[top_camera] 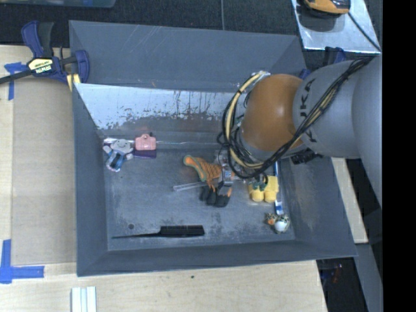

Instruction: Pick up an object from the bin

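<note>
Where the arm comes in from the right, you see its gripper [218, 194] set low over the middle of the bin [97, 194], beneath the orange wrist cover [273, 112] and its cable loops. You cannot tell whether the gripper stands apart or together, because the wrist hides too much of it.

- **Nearest things:** an orange striped object [200, 167], curved, lies just beside the gripper on its far-left side. A thin grey rod [187, 187] lies on the floor to the left, with its right end close by the gripper.
- **To the right:** a yellow object [263, 191] lies just beside the gripper, and a small white-and-green piece [279, 223] lies nearer.
- **Well apart:** a flat black strip [170, 231] lies along the near wall. A pink object [145, 145] and a white-and-blue object [116, 153] lie at the far left.

Progress, as a judgement: you are at the approach stage. Everything rests on the bin floor and nothing is raised. The grip and the lift are left to do.
</note>
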Motion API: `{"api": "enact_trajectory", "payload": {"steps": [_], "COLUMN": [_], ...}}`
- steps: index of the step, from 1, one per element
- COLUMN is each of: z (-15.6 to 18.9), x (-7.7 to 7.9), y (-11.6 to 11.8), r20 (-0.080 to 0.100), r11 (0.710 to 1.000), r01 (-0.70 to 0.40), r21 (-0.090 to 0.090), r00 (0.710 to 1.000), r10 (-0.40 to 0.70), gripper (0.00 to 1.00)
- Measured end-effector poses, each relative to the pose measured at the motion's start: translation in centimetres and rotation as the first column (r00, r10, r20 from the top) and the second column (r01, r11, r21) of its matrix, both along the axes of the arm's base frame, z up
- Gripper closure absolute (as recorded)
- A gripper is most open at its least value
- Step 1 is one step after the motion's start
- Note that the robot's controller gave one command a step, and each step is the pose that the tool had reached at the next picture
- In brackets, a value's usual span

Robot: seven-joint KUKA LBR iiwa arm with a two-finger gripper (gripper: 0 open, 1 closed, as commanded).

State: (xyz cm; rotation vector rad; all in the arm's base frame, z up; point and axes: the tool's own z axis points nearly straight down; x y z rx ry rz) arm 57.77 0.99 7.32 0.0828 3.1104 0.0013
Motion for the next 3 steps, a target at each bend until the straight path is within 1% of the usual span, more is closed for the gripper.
{"api": "enact_trajectory", "payload": {"steps": [1, 2, 3], "z": [0.0, 3.1, 7.0], "x": [0.0, -0.4, -0.2], "y": [0.0, 0.0, -0.1], "r20": [0.000, -0.013, -0.005], "r11": [1.000, 1.000, 1.000], "r01": [0.000, -0.001, 0.000], "r21": [0.000, -0.001, -0.001], "r00": [1.000, 1.000, 1.000], "r10": [0.000, 0.001, 0.000], "gripper": [1.00, 1.00, 1.00]}}
